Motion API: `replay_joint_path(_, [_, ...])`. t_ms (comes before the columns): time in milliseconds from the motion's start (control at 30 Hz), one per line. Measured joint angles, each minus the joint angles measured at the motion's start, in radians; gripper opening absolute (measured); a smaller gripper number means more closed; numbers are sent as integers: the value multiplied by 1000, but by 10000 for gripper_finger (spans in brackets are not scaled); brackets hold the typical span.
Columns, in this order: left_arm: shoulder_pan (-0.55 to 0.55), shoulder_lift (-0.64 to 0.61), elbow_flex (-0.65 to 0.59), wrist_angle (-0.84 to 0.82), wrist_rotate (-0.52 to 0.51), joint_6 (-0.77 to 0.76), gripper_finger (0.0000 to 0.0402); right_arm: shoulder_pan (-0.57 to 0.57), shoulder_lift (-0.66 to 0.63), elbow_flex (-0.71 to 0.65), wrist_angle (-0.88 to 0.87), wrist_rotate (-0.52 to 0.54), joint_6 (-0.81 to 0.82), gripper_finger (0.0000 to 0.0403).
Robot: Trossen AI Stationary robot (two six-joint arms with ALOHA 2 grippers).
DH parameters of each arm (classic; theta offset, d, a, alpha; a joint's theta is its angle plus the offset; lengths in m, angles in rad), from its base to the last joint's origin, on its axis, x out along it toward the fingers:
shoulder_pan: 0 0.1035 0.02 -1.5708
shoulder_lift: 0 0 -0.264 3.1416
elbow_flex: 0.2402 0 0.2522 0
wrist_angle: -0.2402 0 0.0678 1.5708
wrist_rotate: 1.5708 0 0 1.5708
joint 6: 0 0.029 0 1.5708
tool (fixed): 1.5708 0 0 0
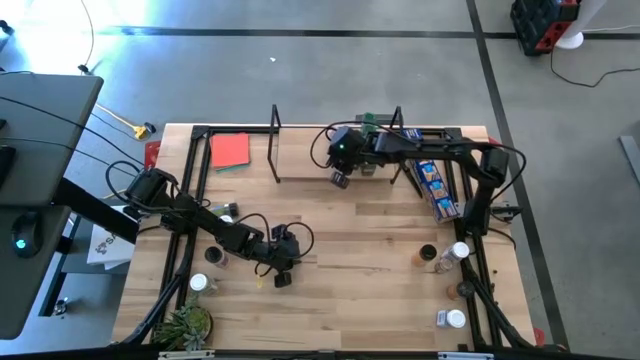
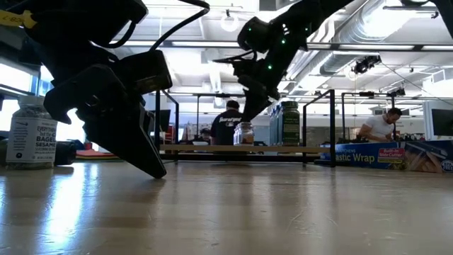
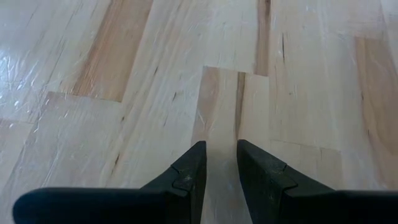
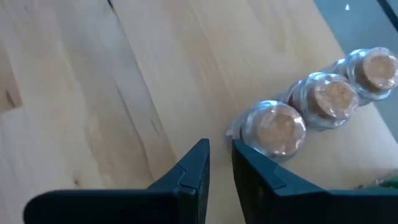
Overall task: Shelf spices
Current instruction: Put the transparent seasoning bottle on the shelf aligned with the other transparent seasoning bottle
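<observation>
Stretching pale and bare, the wooden table (image 1: 370,235) carries everything. Left gripper (image 1: 281,279) hovers low, jaws slightly parted, empty. Behind, the shelf (image 1: 330,165) holds spices (image 4: 277,129); right gripper (image 1: 339,179) hangs beside them, nearly closed, gripping nothing. Far right, a blue box (image 2: 368,155) reads "Plastic Wrap", partly cut off.

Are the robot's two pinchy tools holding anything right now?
No, nothing. The left tool hangs over bare table, its narrow gap empty. The right tool is empty too, above the shelf board beside three cork-topped jars.
</observation>
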Motion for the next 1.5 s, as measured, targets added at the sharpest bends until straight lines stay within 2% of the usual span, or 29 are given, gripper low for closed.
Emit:
replay_joint_path(633, [0,0,0,21,0,8,87,-9,43,0,107,54,-47,61])
replay_joint_path(833, [0,0,0,20,4,8,87,27,-4,0,118,77,-90,61])
replay_joint_path(1000, [0,0,0,12,8,9,87,143,-171,0,-30,102,-92,61])
replay_joint_path(1233, [0,0,0,20,-60,68,87,410,-397,1,-181,99,-29,61])
replay_joint_path(1367, [0,0,0,25,-74,105,87,539,-428,1,-273,62,132,61])
replay_joint_path(1500, [-1,0,0,47,-73,105,87,646,-425,1,-382,-82,372,62])
